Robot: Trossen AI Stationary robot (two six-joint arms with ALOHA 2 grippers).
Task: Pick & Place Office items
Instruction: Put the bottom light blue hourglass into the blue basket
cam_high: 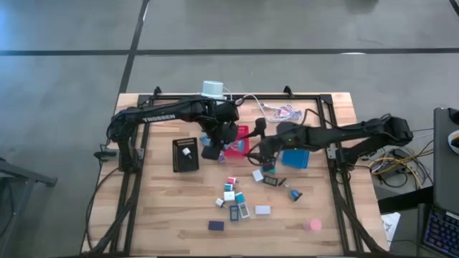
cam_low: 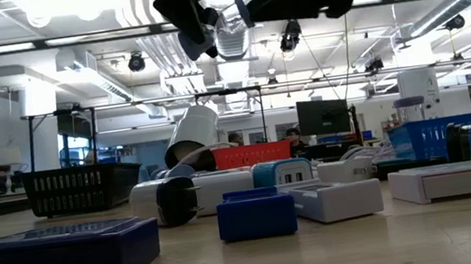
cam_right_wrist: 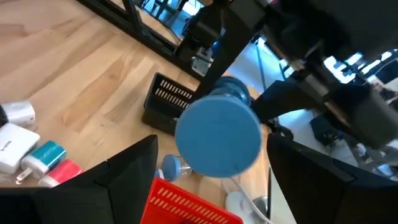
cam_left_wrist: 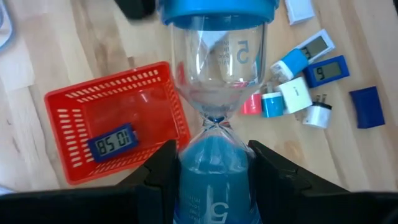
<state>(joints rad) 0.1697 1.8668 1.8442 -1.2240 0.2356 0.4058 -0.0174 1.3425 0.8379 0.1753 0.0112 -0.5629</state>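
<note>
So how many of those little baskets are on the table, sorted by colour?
Red basket: 1
Black basket: 1
Blue basket: 1
Total: 3

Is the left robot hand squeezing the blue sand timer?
Touching. In the left wrist view, both dark fingers of the left gripper press against the sides of the sand timer's lower blue bulb, with no gap showing.
</note>
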